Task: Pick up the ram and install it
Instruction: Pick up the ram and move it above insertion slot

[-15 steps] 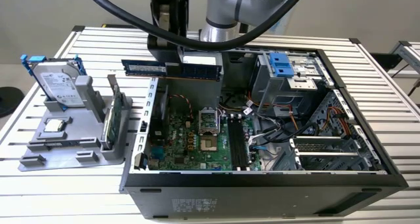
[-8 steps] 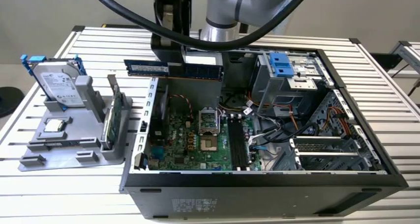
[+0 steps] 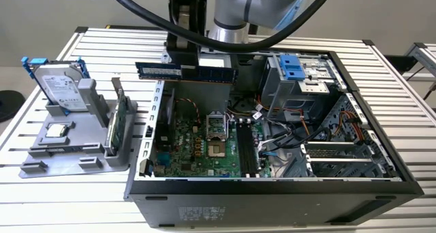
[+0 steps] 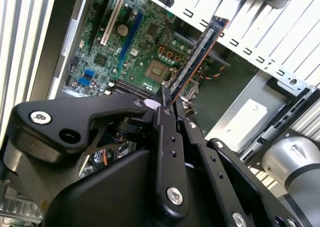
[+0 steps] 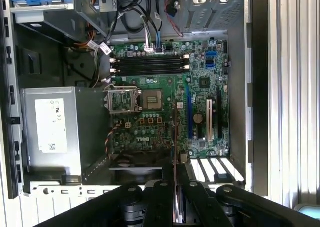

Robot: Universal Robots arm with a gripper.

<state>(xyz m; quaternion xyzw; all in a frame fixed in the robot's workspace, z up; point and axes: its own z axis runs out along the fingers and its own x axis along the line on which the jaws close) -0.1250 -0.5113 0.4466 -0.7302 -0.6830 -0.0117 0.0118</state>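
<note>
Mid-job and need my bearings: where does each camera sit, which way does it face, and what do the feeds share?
Exterior view: off the arm, raised, looking down into the open computer case; the arm holds the ram above it.
First wrist view: on the wrist, facing straight down at the motherboard; the gripper shows, clamped on the ram's edge.
Second wrist view: on the wrist, looking slantwise past the gripper along the ram.
Shared: both wrist views show gripper, ram and motherboard.
</note>
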